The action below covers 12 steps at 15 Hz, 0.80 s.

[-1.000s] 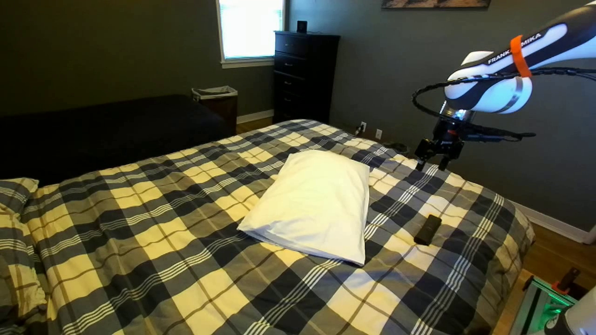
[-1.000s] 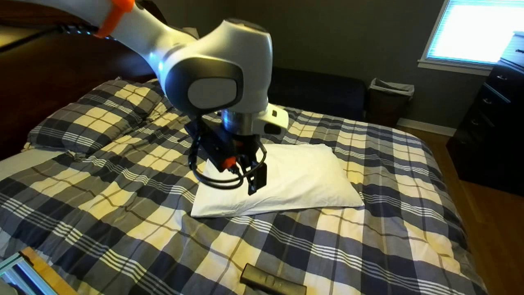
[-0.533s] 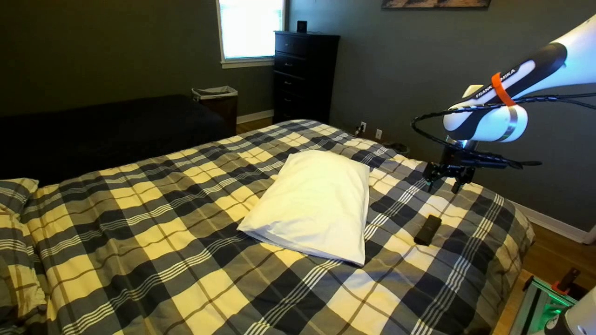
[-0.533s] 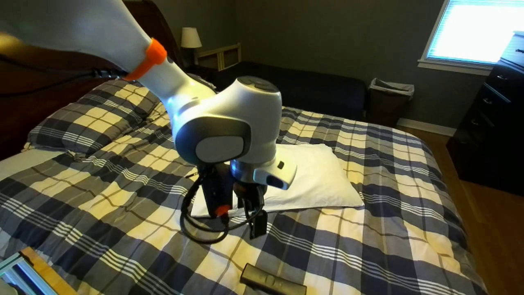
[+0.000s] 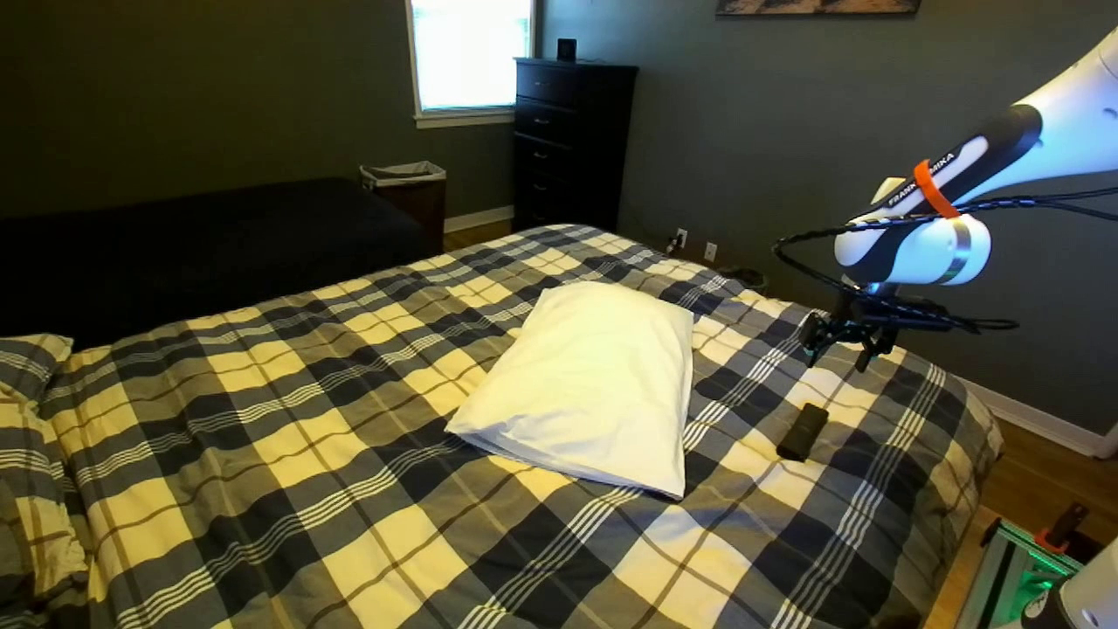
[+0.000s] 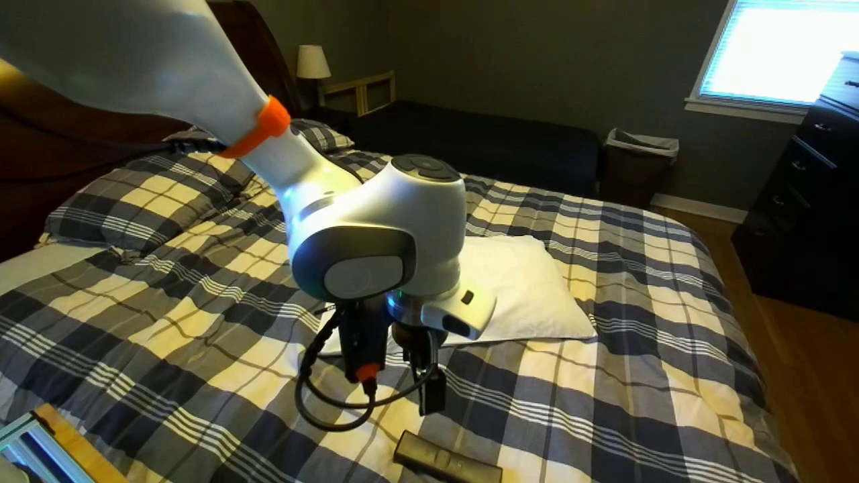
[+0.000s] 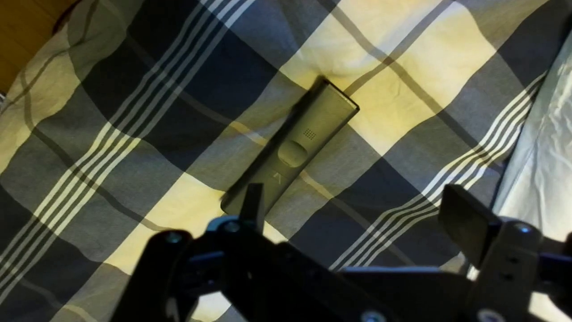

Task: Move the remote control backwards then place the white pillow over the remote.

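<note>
The remote control (image 5: 803, 432), a slim black bar, lies flat on the plaid bedspread in both exterior views (image 6: 448, 459). In the wrist view the remote control (image 7: 292, 152) lies diagonally, ahead and left of the jaws; the left finger overlaps its lower end. The white pillow (image 5: 594, 384) lies flat on the bed beside the remote, apart from it. The arm partly hides the pillow in an exterior view (image 6: 523, 288); its edge shows at the right of the wrist view (image 7: 545, 179). My gripper (image 5: 838, 362) is open and empty above the bed, near the remote (image 7: 353, 190).
Plaid pillows (image 6: 161, 191) lie at the head of the bed. The plaid bedspread (image 5: 288, 411) is slightly rumpled. The robot's base mount (image 5: 1004, 568) stands beside the bed edge. A hamper (image 6: 637, 168) and a dark dresser (image 5: 572, 144) stand beyond the bed. A cable loops around the wrist.
My gripper has come down toward the bed, closer to the remote control, quickly at first and then more slowly. The remote control and the white pillow have not moved.
</note>
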Tool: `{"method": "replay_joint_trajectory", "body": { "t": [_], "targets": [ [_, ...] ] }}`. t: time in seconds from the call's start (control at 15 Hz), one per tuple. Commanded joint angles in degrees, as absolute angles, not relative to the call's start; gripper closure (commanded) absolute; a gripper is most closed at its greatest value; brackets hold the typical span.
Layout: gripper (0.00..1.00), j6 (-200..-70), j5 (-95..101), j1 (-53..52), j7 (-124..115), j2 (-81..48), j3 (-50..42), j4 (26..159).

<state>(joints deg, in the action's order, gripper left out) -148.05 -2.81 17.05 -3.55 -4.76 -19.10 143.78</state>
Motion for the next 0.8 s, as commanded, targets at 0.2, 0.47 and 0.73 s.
{"method": "replay_joint_trajectory", "body": {
  "t": [0.2, 0.47, 0.73],
  "targets": [
    [0.00, -149.9, -8.2, 18.9, -5.7, -14.9, -18.7, 138.9],
    [0.00, -154.0, -11.3, 19.8, -8.5, -21.4, -18.5, 136.9],
    [0.00, -159.1, -15.1, 21.3, -9.4, -26.7, -17.0, 135.8]
  ]
}}
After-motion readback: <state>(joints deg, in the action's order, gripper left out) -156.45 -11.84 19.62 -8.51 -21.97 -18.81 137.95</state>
